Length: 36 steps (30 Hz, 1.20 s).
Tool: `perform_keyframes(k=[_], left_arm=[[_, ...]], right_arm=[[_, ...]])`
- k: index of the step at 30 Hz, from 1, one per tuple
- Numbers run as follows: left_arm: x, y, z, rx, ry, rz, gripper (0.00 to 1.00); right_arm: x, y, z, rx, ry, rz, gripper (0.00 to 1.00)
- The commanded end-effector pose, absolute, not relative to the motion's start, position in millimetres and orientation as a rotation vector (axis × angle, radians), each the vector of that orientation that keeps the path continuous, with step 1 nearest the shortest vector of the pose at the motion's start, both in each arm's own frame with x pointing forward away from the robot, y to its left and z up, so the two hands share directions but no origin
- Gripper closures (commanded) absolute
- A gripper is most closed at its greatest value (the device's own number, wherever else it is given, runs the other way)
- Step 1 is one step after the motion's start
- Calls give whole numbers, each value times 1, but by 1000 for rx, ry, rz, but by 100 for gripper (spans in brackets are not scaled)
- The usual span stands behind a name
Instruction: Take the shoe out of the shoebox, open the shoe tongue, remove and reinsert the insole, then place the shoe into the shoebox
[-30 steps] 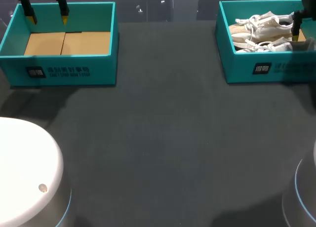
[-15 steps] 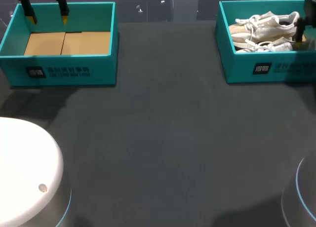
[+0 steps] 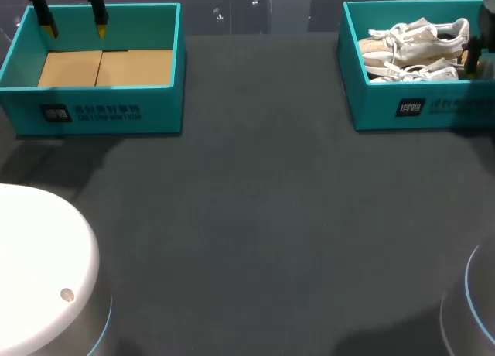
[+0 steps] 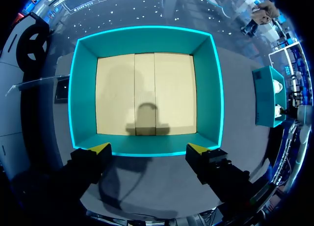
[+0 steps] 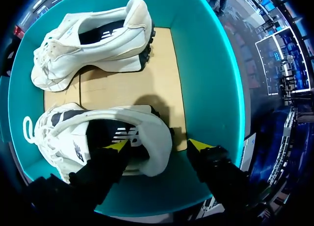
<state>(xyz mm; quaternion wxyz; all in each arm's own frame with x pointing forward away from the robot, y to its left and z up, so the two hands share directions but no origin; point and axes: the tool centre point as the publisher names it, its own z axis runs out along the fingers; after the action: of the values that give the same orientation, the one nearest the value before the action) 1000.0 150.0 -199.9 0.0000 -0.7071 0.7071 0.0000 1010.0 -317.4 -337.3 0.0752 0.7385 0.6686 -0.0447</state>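
Right jaws open, straddling the heel of the near shoe (image 5: 93, 130) in the shoebox (image 3: 352, 62), upper right of frame. One fingertip (image 5: 117, 146) sits inside the collar, the other outside. Next, I think: go slightly deeper, pinch the heel wall square, lift straight up clear of the rim. Long axis runs left-right across the frame, toe left, heel at me. Left jaws open over the empty box (image 4: 211, 88), upper left.

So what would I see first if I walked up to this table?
The white shoes in the right box, which is bright teal, catch the eye first. The right gripper hangs open over one heel. The left box holds only its cardboard floor, with the left gripper open above it.
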Motion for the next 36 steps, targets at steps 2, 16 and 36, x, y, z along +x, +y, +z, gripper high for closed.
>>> perform_keyframes(k=[2, 16, 36], left_arm=[[1000, 150, -200, -2221, 2222, 0, 0], [1000, 150, -200, -2221, 2222, 0, 0], [1000, 150, -200, -2221, 2222, 0, 0]], right_arm=[[1017, -320, -345, 2217, 2017, -138, 27], [1019, -326, -360, 2238, 2042, -144, 35], [1016, -326, -359, 2246, 2046, -138, 100]])
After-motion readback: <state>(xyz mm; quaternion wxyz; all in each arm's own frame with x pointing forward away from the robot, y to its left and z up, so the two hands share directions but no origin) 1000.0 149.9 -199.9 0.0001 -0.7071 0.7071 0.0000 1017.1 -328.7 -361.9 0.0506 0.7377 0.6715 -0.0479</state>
